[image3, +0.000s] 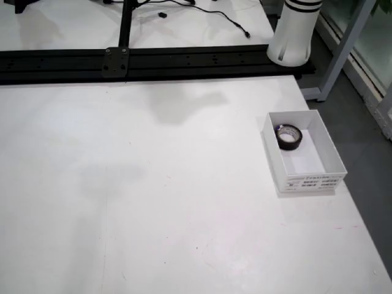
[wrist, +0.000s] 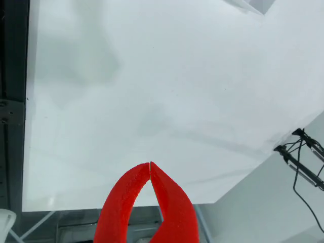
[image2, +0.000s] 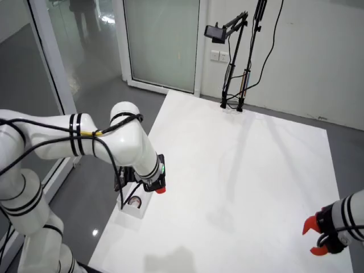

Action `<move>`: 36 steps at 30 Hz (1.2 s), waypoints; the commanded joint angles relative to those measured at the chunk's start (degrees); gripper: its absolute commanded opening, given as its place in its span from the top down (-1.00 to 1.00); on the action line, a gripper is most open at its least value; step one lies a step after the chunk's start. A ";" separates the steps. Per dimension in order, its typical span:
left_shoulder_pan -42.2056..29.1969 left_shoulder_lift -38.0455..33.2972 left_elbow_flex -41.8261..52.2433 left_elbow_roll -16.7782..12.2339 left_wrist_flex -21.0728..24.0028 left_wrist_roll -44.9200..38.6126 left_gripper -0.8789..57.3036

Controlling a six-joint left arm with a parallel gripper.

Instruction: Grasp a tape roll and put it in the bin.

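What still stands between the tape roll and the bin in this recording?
Nothing visible. In the table view the tape roll already lies inside the white bin, near its far end. The red gripper is shut and empty over bare table.

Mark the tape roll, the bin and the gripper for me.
tape roll [image3: 289, 136], table-level fixed view, on its dark outer band.
bin [image3: 312, 179], same view, on its labelled front wall.
gripper [wrist: 150, 164], gripper-mounted view, where the red fingertips meet.

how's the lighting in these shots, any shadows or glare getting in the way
View riding on the gripper: soft, slightly blurred, grey shadows across the table. View from the side: arm shadow on the tabletop, reflections in the glass door. View from above: even light, faint shadow; tape roll clear inside the bin.
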 commanded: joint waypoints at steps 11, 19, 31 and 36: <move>-4.38 0.06 0.00 0.46 0.03 0.00 0.98; -1.75 0.06 0.00 0.46 0.03 0.00 0.98; 1.06 -0.03 0.00 0.55 0.03 0.00 0.98; 0.54 -0.03 0.00 0.55 0.03 0.00 0.98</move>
